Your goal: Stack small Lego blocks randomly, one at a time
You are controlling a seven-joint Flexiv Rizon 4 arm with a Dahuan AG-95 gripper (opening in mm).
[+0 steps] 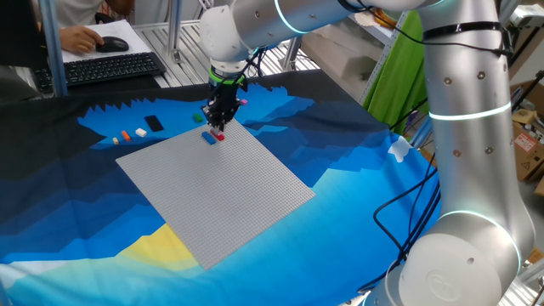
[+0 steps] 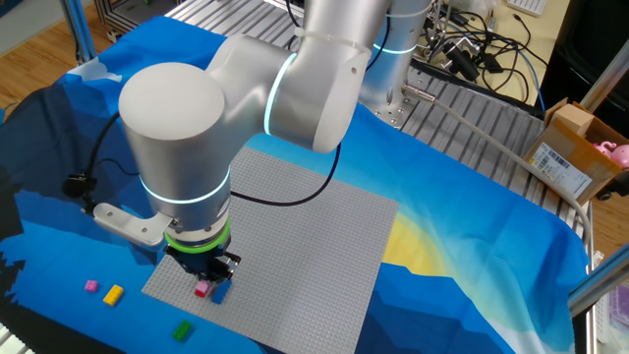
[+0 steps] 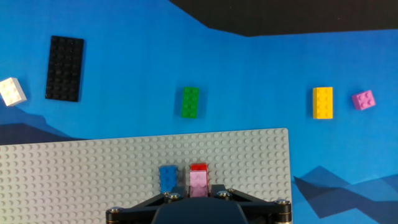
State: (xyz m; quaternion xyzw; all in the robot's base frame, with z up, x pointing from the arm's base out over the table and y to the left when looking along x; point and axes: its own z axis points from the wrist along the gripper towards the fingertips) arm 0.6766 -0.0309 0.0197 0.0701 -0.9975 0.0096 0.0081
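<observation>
In the hand view, going left to right across the blue cloth (image 3: pixel 249 74): a white brick (image 3: pixel 12 91) lies at the far left edge, with a flat black plate (image 3: pixel 64 68) just beside it. A green brick (image 3: pixel 190 102) lies near the middle, well apart from both. Farther right a yellow brick (image 3: pixel 323 102) sits just beside a small pink brick (image 3: pixel 363 99). All of these rest on the cloth, off the grey baseplate (image 3: pixel 74 174).

On the baseplate, near its edge, a blue brick (image 3: pixel 168 178) stands just left of a pink brick with a red one under or behind it (image 3: pixel 198 177); the two appear to touch or nearly so.

The gripper (image 3: pixel 198 194) points straight down at the pink-and-red pair, which lies right at the fingertips. The jaws stand narrow, but whether they clamp the pink brick or merely flank it I cannot tell.

From the fixed views, the gripper (image 1: pixel 218 127) hovers at the baseplate's corner.
</observation>
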